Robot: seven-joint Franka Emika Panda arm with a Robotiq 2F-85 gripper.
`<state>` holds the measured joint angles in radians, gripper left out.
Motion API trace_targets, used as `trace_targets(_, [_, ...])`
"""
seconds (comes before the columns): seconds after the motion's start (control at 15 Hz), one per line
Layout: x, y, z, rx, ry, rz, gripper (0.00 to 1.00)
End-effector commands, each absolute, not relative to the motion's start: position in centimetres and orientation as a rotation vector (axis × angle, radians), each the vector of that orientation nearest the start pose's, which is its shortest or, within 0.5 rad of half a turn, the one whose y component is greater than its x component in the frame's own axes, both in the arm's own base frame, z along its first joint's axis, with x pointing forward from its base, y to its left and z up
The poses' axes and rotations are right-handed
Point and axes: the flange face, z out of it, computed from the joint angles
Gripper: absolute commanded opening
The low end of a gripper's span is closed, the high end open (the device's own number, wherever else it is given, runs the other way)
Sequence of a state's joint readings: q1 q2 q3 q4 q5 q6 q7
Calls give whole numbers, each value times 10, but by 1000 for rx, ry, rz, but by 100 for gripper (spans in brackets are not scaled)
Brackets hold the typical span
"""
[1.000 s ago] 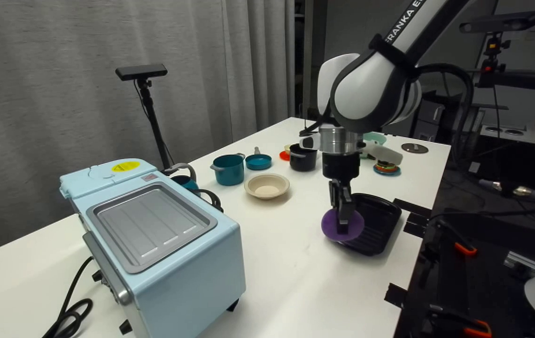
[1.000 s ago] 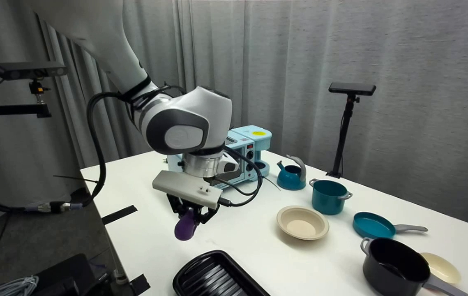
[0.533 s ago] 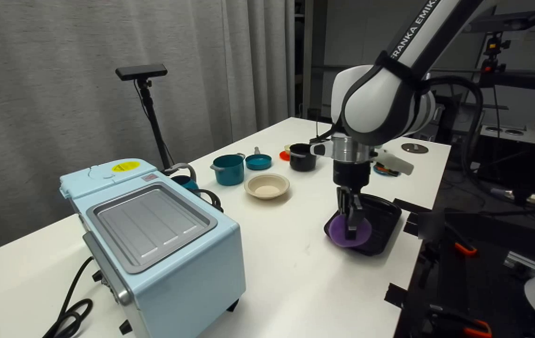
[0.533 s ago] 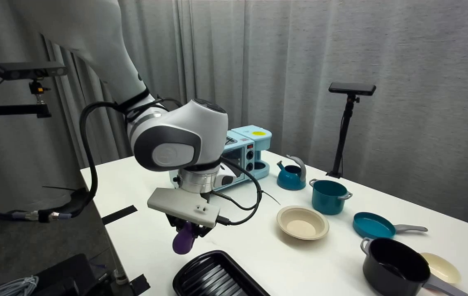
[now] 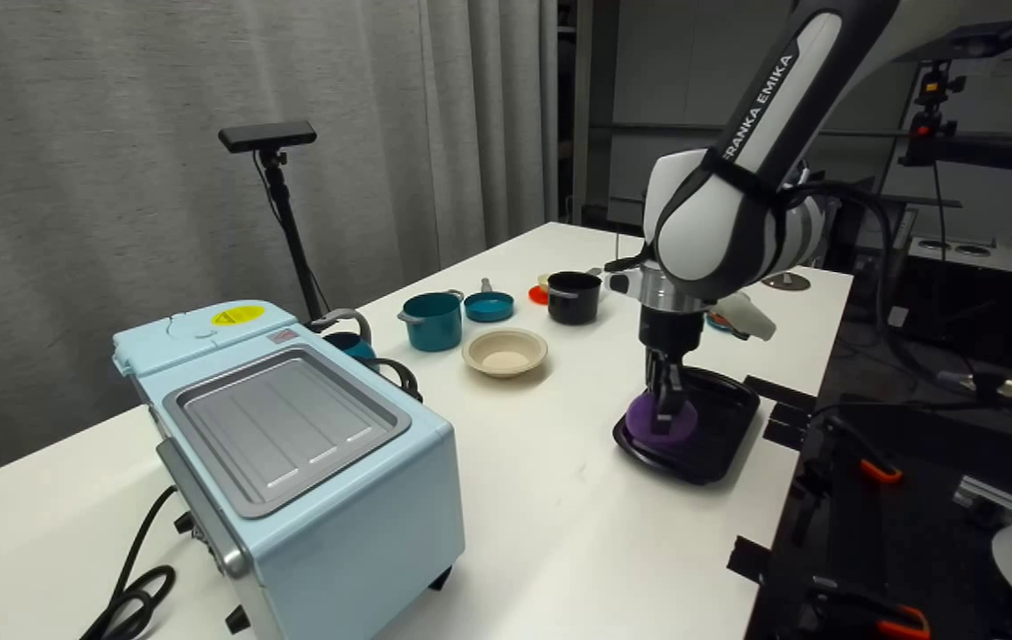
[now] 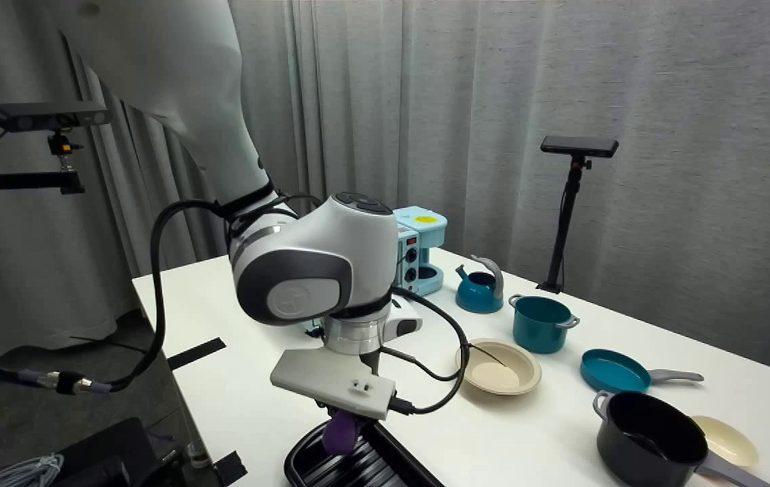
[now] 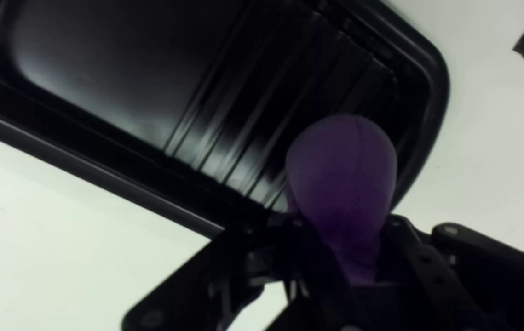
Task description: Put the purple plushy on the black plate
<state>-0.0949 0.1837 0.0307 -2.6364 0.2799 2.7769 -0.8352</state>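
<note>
Purple plushy (image 7: 342, 170) sits squeezed in your claw (image 7: 344, 223), the two fingers pressing on its narrower end, parted only by its width. In the wrist view its long axis runs from 6 to 12 o'clock, the rounded end at 12, away from the claw. That end covers ridges near the 4 o'clock rim of the black plate (image 7: 105, 92), most of which stretches off toward 10. In an exterior view the plushy (image 5: 648, 428) shows against the plate's 9 o'clock side; whether it touches the bottom, you cannot tell. You seem to be at the placing step: nudge toward the wrist view's 10 o'clock before letting go, or it may roll over the rim onto the worktop (image 7: 487, 174).
</note>
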Motion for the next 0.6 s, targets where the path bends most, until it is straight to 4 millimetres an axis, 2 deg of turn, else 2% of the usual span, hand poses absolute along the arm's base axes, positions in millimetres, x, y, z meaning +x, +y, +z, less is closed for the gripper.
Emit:
trace_targets(0.0, [419, -62, 161, -2993, -731, -17, 6])
trace_targets(0.07, [419, -66, 158, -3000, -723, 1, 48])
trace_targets(0.2, [419, -70, 155, -3003, -710, 35, 55])
trace_targets(0.53, [421, -71, 166, -2995, -652, 147, 94])
